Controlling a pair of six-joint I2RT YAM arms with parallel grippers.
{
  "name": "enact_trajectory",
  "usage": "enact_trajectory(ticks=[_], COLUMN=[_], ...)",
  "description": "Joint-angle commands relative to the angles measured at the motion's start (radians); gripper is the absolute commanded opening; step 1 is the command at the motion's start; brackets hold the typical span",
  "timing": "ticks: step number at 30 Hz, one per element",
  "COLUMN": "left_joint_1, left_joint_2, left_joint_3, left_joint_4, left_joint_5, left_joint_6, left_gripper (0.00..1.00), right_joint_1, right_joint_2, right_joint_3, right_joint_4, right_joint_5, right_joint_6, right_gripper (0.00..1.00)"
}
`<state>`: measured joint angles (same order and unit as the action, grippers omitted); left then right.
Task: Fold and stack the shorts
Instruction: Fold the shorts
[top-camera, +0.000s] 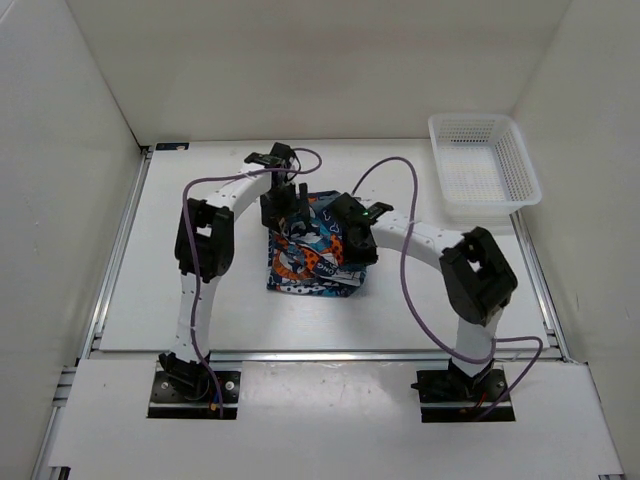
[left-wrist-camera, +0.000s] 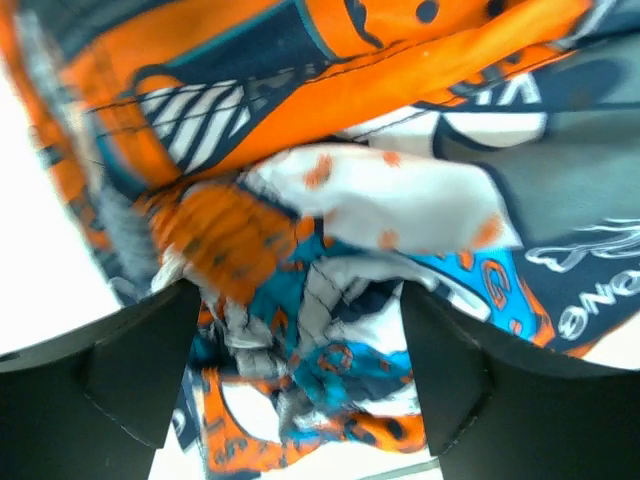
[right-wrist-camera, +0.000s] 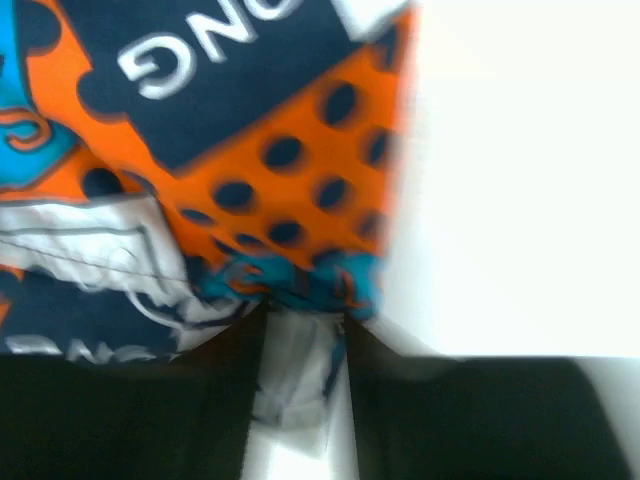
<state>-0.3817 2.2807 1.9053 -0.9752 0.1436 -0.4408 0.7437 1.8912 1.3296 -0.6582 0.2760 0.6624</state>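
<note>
The shorts (top-camera: 312, 262) lie bunched in a rough folded heap at the middle of the table, with a teal, orange, navy and white print. My left gripper (top-camera: 291, 208) is at the heap's far left edge. In the left wrist view its fingers (left-wrist-camera: 140, 370) stand wide apart, open, with crumpled fabric (left-wrist-camera: 330, 360) between them. My right gripper (top-camera: 352, 238) is at the heap's right side. In the right wrist view (right-wrist-camera: 300, 370) its jaws are partly open and opening around a fold of the shorts (right-wrist-camera: 250, 180) at their edge.
A white plastic mesh basket (top-camera: 495, 207) stands at the back right of the table. White walls enclose the left, back and right sides. Purple cables loop over both arms.
</note>
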Motion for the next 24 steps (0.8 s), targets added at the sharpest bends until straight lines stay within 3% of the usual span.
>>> enact_trajectory(ticks=[1, 2, 5, 9, 16, 19, 24], left_joint_1=[0.029, 0.029, 0.038, 0.07, 0.102, 0.112, 0.112], left_joint_2=[-0.088, -0.142, -0.231, -0.409, -0.858, -1.039, -1.197], left_joint_3=[0.11, 0.129, 0.182, 0.16, -0.139, -0.247, -0.367], left_joint_4=[-0.085, -0.101, -0.16, -0.183, -0.191, -0.163, -0.132], left_joint_5=[-0.032, -0.042, -0.062, -0.027, -0.154, -0.164, -0.174], left_joint_6=[0.011, 0.011, 0.022, 0.033, 0.01, -0.009, -0.044], left_gripper=[0.94, 1.0, 1.0, 1.0, 1.0, 1.0, 1.0], right_joint_1=[0.005, -0.004, -0.032, -0.119, -0.276, -0.285, -0.285], right_joint_2=[-0.206, -0.252, -0.426, -0.613, -0.908, -0.984, -1.086], right_joint_3=[0.054, 0.066, 0.088, 0.079, -0.053, -0.111, -0.179], right_joint_4=[-0.11, -0.11, -0.11, -0.182, -0.294, -0.317, -0.317], right_joint_5=[0.164, 0.205, 0.265, 0.321, 0.341, 0.341, 0.322], right_joint_6=[-0.075, -0.105, -0.133, -0.142, -0.185, -0.185, -0.187], right_gripper=[0.5, 0.65, 1.0, 1.0, 1.0, 1.0, 1.0])
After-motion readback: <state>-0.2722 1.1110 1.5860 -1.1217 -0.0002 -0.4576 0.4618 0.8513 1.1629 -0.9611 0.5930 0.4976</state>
